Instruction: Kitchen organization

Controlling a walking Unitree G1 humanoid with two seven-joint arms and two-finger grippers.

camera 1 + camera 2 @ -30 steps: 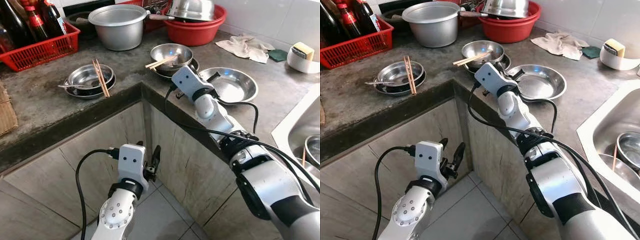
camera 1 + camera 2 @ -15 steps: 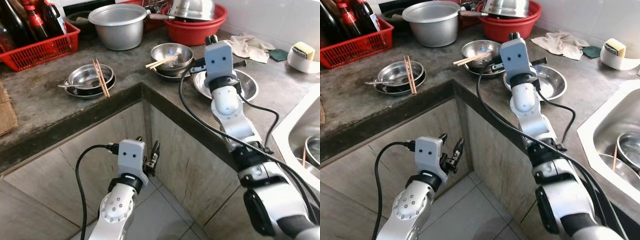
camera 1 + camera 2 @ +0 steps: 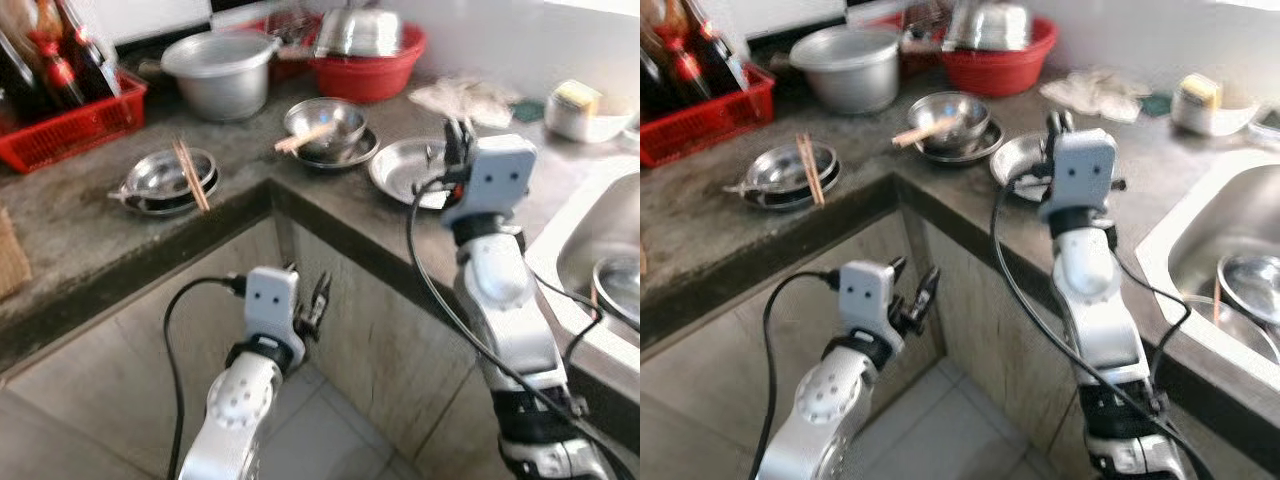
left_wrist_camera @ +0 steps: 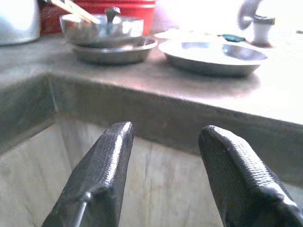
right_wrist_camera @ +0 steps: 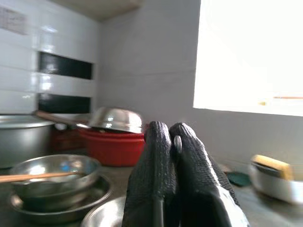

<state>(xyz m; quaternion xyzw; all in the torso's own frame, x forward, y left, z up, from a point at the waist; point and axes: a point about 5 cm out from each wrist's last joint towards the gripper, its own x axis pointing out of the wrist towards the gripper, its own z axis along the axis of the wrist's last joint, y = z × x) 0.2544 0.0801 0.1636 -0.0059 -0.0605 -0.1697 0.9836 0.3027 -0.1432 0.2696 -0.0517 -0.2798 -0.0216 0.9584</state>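
While the head views blur, the grey countertop (image 3: 90, 225) wraps an inside corner, with a sink (image 3: 1230, 240) set into its right run. At the back stand a red basin (image 3: 375, 65) holding an upturned steel bowl, an aluminium pot (image 3: 218, 70) and a red crate (image 3: 70, 125) of bottles. Nearer the edge lie a steel bowl with chopsticks (image 3: 322, 122) on a plate, a second bowl with chopsticks (image 3: 168, 172), and an empty steel plate (image 3: 405, 170).

The right gripper (image 3: 458, 140) is raised over the empty steel plate, fingers (image 5: 163, 175) pressed together on nothing. The left gripper (image 3: 310, 305) hangs below counter level, its fingers (image 4: 102, 165) spread apart.

Judged step: lifting the empty right gripper away from the dishes. To do it well, keep the right fingers together while rising, clear the plate's rim, and keep the trailing cable off the neighbouring bowl.
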